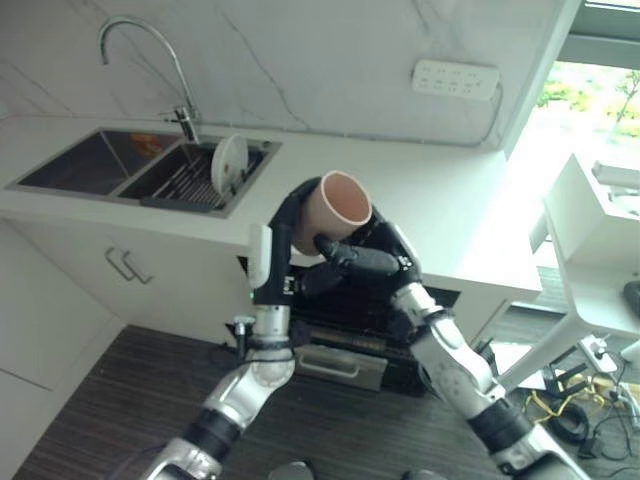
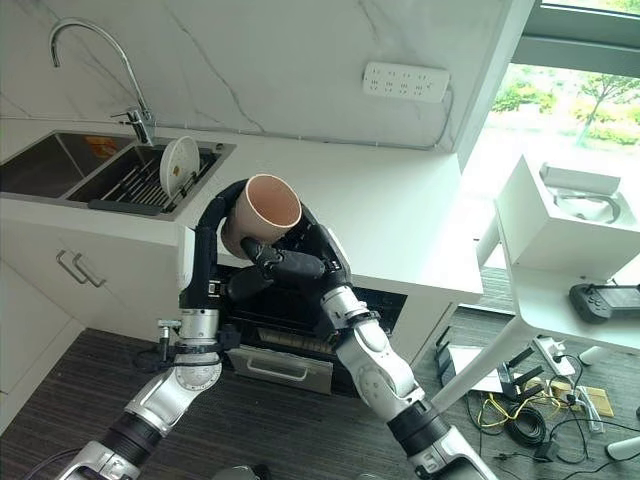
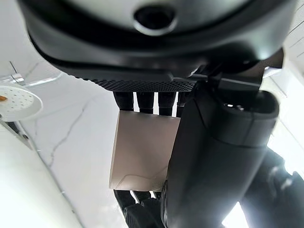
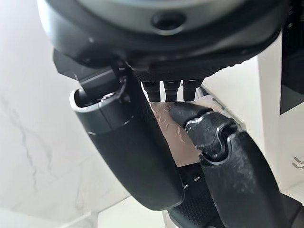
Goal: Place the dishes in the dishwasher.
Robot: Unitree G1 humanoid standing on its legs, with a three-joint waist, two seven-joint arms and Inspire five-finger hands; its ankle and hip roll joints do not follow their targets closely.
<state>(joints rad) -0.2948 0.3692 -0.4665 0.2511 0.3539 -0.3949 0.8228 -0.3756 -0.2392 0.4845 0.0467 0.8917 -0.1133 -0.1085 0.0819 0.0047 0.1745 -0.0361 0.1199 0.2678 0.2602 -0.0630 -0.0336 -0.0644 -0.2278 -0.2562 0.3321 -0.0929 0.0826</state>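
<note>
A beige-pink cup (image 1: 337, 206) is held up in front of the counter edge, tilted with its mouth facing up and toward me. My left hand (image 1: 288, 215) wraps it from the left and behind, fingers curled round its wall (image 3: 142, 152). From the right and below, my right hand (image 1: 362, 258) reaches for the same cup (image 4: 165, 124), thumb and fingers still open. Under the counter, behind both hands, the dishwasher (image 1: 345, 322) shows as a dark opening. A white plate (image 1: 229, 163) stands on edge in the sink's rack.
The double sink (image 1: 95, 163) with a curved faucet (image 1: 150, 45) lies at the counter's left. A socket strip (image 1: 455, 78) hangs on the marble wall. Cabinet doors with handles (image 1: 125, 265) are at lower left, and a white table (image 2: 565, 250) stands to the right.
</note>
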